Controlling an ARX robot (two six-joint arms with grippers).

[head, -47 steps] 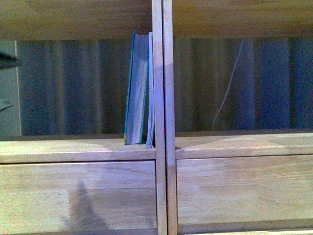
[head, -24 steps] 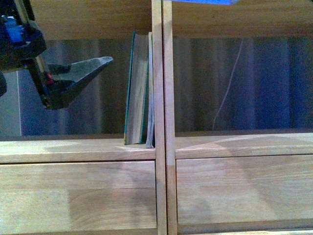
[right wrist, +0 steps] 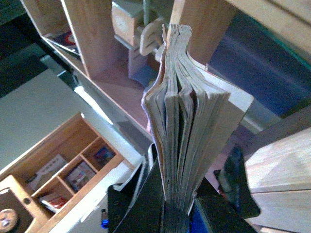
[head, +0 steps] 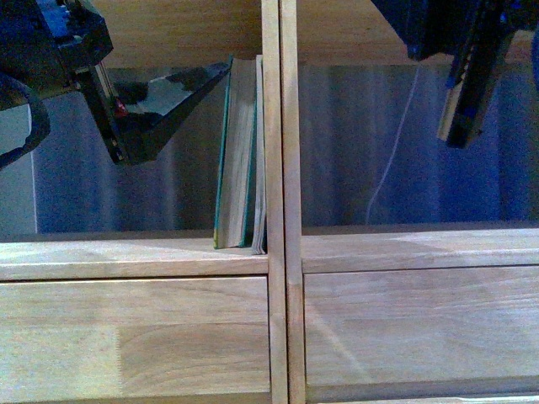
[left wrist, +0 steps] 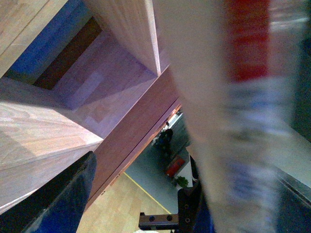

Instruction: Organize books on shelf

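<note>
A thick teal book (head: 234,160) and a thin pale-lilac book (head: 259,160) stand upright against the middle divider of the wooden shelf (head: 282,194), in its left compartment. My left gripper (head: 168,105) is open at that compartment's upper left, one dark finger tip close to the teal book's top. In the left wrist view (left wrist: 131,208) a blurred pale cover with a red patch (left wrist: 243,48) crosses beside its fingers. My right gripper (right wrist: 170,208) is shut on the floppy paperback (right wrist: 187,121), page edges up. Only the gripper shows at the upper right in the front view (head: 463,93).
Plain drawer fronts (head: 135,337) run below the compartments. A pale cord (head: 396,143) hangs behind the backless right compartment, in front of a striped curtain. A second low wooden shelf with small items (right wrist: 63,174) shows in the right wrist view.
My left gripper came in from the left and moved up and right toward the teal book. My right arm dropped into view at the upper right. The two shelved books have not moved.
</note>
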